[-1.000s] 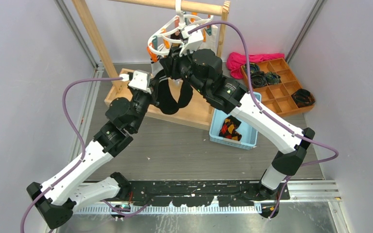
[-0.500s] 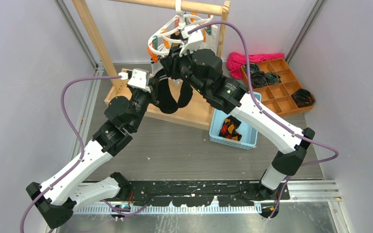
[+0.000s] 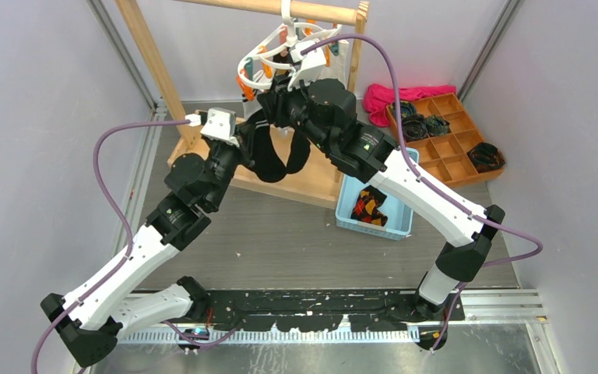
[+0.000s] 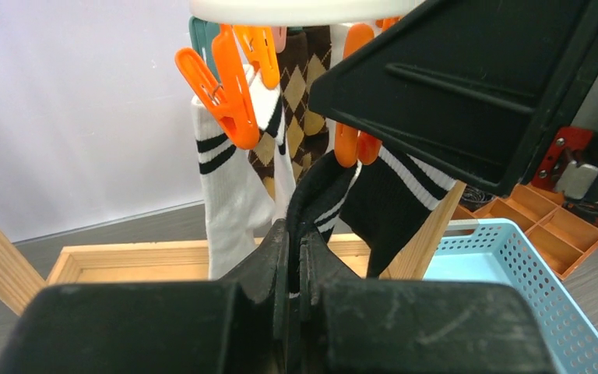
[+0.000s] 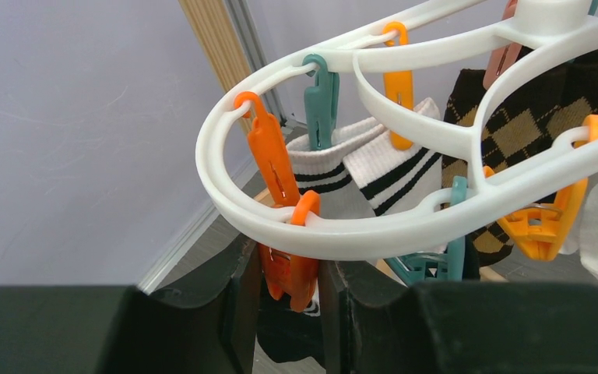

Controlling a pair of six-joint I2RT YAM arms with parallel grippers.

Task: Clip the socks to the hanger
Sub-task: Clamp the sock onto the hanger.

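Observation:
The white hanger point(image 3: 258, 53) hangs from the wooden rack's top bar, its ring point(image 5: 374, 234) carrying orange and teal clips. My right gripper point(image 5: 288, 265) is shut on an orange clip point(image 5: 292, 273) under the ring's near edge. My left gripper point(image 4: 296, 234) is shut on a black sock point(image 4: 319, 183) with white cuff stripes. It holds the cuff up just below that orange clip point(image 4: 348, 144). A second black sock point(image 4: 393, 206) hangs beside it, its top hidden behind the right gripper's body. From above, both socks point(image 3: 269, 156) droop between the arms.
White striped socks point(image 4: 230, 195) and brown argyle socks point(image 4: 300, 86) hang clipped on the hanger. The wooden rack frame point(image 3: 152, 62) stands at the back. A blue basket point(image 3: 348, 206) holds argyle socks; an orange compartment tray point(image 3: 455, 144) and a pink cloth point(image 3: 381, 97) lie at the right.
My left arm has barely moved with the sock still in its grip. The right arm and the hanger have stayed put.

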